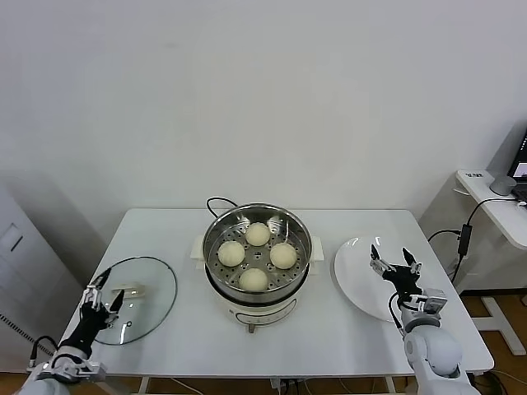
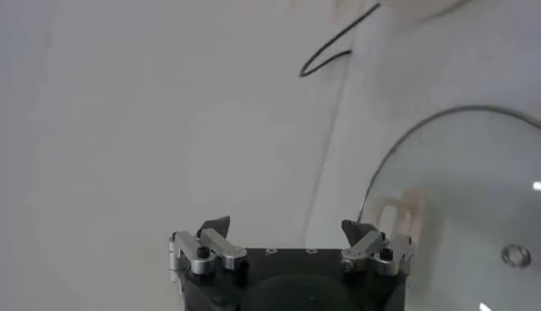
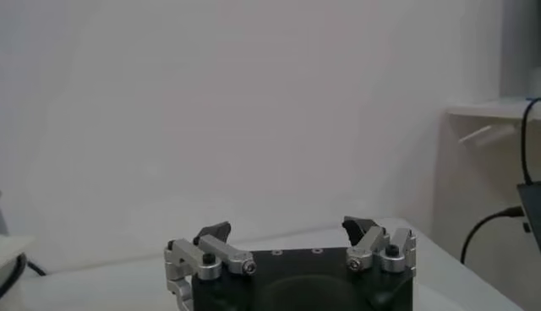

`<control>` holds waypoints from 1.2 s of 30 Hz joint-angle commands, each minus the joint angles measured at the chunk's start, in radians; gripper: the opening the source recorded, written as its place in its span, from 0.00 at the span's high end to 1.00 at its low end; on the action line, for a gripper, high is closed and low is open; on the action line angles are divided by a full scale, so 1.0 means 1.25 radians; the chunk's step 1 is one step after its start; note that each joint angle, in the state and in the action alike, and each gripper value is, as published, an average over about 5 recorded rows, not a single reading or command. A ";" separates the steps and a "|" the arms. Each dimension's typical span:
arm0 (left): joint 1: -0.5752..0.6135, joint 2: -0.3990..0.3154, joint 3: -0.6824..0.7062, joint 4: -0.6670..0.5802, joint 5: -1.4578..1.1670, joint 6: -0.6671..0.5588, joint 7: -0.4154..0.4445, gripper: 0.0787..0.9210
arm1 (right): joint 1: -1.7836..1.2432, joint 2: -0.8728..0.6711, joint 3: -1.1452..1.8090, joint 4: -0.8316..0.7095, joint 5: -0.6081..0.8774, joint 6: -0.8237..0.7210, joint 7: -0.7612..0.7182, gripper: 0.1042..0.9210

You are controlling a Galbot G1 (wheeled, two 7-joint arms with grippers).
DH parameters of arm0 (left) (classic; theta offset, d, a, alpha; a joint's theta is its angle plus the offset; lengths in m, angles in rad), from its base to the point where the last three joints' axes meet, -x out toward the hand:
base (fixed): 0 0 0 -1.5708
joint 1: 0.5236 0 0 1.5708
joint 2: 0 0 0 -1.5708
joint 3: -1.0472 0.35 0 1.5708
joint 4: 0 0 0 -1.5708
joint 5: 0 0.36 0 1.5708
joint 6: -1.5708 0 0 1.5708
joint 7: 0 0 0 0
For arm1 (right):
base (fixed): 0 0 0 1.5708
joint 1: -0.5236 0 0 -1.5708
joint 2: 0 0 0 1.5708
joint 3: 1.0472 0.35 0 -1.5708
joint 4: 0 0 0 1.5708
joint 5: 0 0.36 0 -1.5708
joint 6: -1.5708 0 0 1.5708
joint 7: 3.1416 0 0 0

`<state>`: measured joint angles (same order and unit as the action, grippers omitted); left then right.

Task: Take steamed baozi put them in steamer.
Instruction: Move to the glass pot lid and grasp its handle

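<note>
On the white table [image 1: 189, 329], the steamer [image 1: 257, 284] stands at the middle, closer to the back edge than the front, its shiny pot sitting on a white base with a black cord [image 1: 216, 202] running off behind it toward the wall. All four buns lie inside on the perforated tray: one at the back [image 1: 258, 234], one on the left [image 1: 231, 253], one on the right [image 1: 283, 255] and one at the front [image 1: 254, 280], close together in a diamond. A glass lid [image 1: 140, 298] lies flat near the table's left edge, and a white plate [image 1: 356, 271] lies near the right edge with nothing on it. The left gripper [image 1: 104, 296] hangs well above the table's left edge, at the left rim of the lid, its fingers spread wide and holding nothing; the left wrist view shows the same wide gap with the lid's rim beside one fingertip. The right gripper [image 1: 390, 259] hangs over the near right part of the plate, fingers also spread wide and empty. At the far right, well apart from the table, stands a white desk [image 1: 502, 206] with cables hanging from it.
</note>
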<state>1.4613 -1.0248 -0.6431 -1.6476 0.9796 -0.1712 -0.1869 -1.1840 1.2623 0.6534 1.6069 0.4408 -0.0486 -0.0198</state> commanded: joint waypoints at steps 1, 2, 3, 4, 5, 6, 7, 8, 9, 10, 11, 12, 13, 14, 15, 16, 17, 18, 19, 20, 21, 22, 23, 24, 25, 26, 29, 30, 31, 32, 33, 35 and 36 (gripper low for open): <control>-0.036 -0.052 -0.004 0.067 0.258 -0.059 -0.053 0.12 | -0.010 0.012 0.014 -0.004 -0.011 0.002 -0.003 0.12; -0.041 -0.053 -0.002 0.072 0.261 -0.059 -0.054 0.12 | -0.010 0.012 0.014 -0.005 -0.011 0.003 -0.004 0.12; -0.047 -0.055 -0.001 0.077 0.263 -0.058 -0.054 0.12 | -0.011 0.013 0.015 -0.006 -0.012 0.004 -0.005 0.12; -0.054 -0.056 0.001 0.082 0.266 -0.057 -0.054 0.12 | -0.011 0.013 0.016 -0.007 -0.013 0.004 -0.006 0.12; -0.061 -0.057 0.003 0.089 0.266 -0.056 -0.054 0.12 | -0.012 0.014 0.016 -0.007 -0.014 0.005 -0.007 0.12; -0.068 -0.058 0.004 0.095 0.267 -0.055 -0.054 0.12 | -0.013 0.014 0.017 -0.008 -0.015 0.006 -0.008 0.12; -0.076 -0.059 0.006 0.102 0.267 -0.054 -0.054 0.12 | -0.014 0.015 0.017 -0.009 -0.016 0.006 -0.010 0.12; -0.082 -0.060 0.007 0.109 0.267 -0.054 -0.053 0.12 | -0.015 0.016 0.018 -0.010 -0.017 0.007 -0.011 0.12; -0.089 -0.061 0.008 0.116 0.266 -0.053 -0.053 0.12 | -0.015 0.017 0.018 -0.011 -0.019 0.008 -0.013 0.12; -0.095 -0.061 0.010 0.123 0.266 -0.053 -0.053 0.12 | -0.016 0.019 0.019 -0.012 -0.020 0.009 -0.014 0.12; -0.101 -0.062 0.011 0.130 0.266 -0.052 -0.053 0.12 | -0.016 0.020 0.019 -0.013 -0.022 0.010 -0.015 0.12; -0.107 -0.062 0.012 0.137 0.267 -0.051 -0.053 0.12 | -0.016 0.021 0.019 -0.013 -0.023 0.010 -0.016 0.12; -0.112 -0.062 0.012 0.144 0.268 -0.051 -0.053 0.12 | -0.016 0.022 0.020 -0.014 -0.024 0.011 -0.017 0.12; -0.118 -0.062 0.013 0.152 0.269 -0.051 -0.053 0.12 | -0.016 0.022 0.020 -0.015 -0.025 0.011 -0.018 0.12; -0.124 -0.062 0.013 0.159 0.270 -0.051 -0.054 0.12 | -0.016 0.023 0.020 -0.015 -0.026 0.011 -0.019 0.12; -0.130 -0.062 0.014 0.167 0.271 -0.050 -0.054 0.12 | -0.017 0.024 0.020 -0.016 -0.027 0.012 -0.019 0.12; -0.135 -0.061 0.014 0.174 0.272 -0.051 -0.054 0.12 | -0.017 0.025 0.020 -0.016 -0.028 0.012 -0.020 0.12; -0.140 -0.061 0.014 0.181 0.273 -0.050 -0.055 0.12 | -0.017 0.025 0.020 -0.017 -0.029 0.012 -0.021 0.12; -0.145 -0.061 0.014 0.186 0.275 -0.050 -0.055 0.12 | -0.017 0.026 0.020 -0.017 -0.030 0.012 -0.022 0.12; -0.150 -0.060 0.014 0.192 0.276 -0.050 -0.055 0.12 | -0.017 0.027 0.020 -0.018 -0.031 0.013 -0.023 0.12; -0.154 -0.060 0.015 0.197 0.276 -0.050 -0.056 0.12 | -0.018 0.028 0.020 -0.018 -0.032 0.013 -0.024 0.12; -0.159 -0.060 0.015 0.201 0.276 -0.050 -0.056 0.12 | -0.018 0.028 0.020 -0.019 -0.033 0.014 -0.025 0.12; -0.164 -0.060 0.015 0.206 0.276 -0.050 -0.056 0.12 | -0.019 0.029 0.020 -0.019 -0.034 0.014 -0.026 0.12; -0.169 -0.060 0.016 0.210 0.276 -0.050 -0.056 0.12 | -0.019 0.029 0.020 -0.019 -0.035 0.015 -0.027 0.12; -0.174 -0.060 0.016 0.213 0.276 -0.049 -0.057 0.12 | -0.020 0.030 0.020 -0.019 -0.035 0.015 -0.028 0.12; -0.179 -0.060 0.016 0.216 0.275 -0.049 -0.057 0.12 | -0.020 0.030 0.020 -0.019 -0.036 0.015 -0.028 0.12; -0.191 -0.062 0.018 0.223 0.273 -0.047 -0.056 0.12 | -0.022 0.031 0.022 -0.020 -0.038 0.016 -0.031 0.12; -0.194 -0.063 0.019 0.224 0.271 -0.046 -0.055 0.12 | -0.023 0.032 0.023 -0.020 -0.039 0.017 -0.032 0.12; -0.197 -0.063 0.020 0.226 0.270 -0.044 -0.054 0.12 | -0.023 0.032 0.024 -0.020 -0.039 0.017 -0.032 0.12; -0.198 -0.064 0.021 0.227 0.268 -0.043 -0.053 0.12 | -0.024 0.032 0.025 -0.020 -0.039 0.018 -0.033 0.12; -0.200 -0.064 0.022 0.229 0.266 -0.042 -0.052 0.12 | -0.024 0.032 0.027 -0.020 -0.039 0.018 -0.033 0.12; -0.203 -0.065 0.023 0.233 0.261 -0.042 -0.050 0.12 | -0.025 0.031 0.030 -0.020 -0.039 0.019 -0.034 0.12; -0.205 -0.065 0.023 0.236 0.258 -0.042 -0.050 0.12 | -0.025 0.031 0.031 -0.020 -0.039 0.019 -0.035 0.12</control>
<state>1.2434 -1.1019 -0.6159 -1.3900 1.3012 -0.2246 -0.2504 -1.2145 1.3009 0.6871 1.5823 0.3940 -0.0260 -0.0614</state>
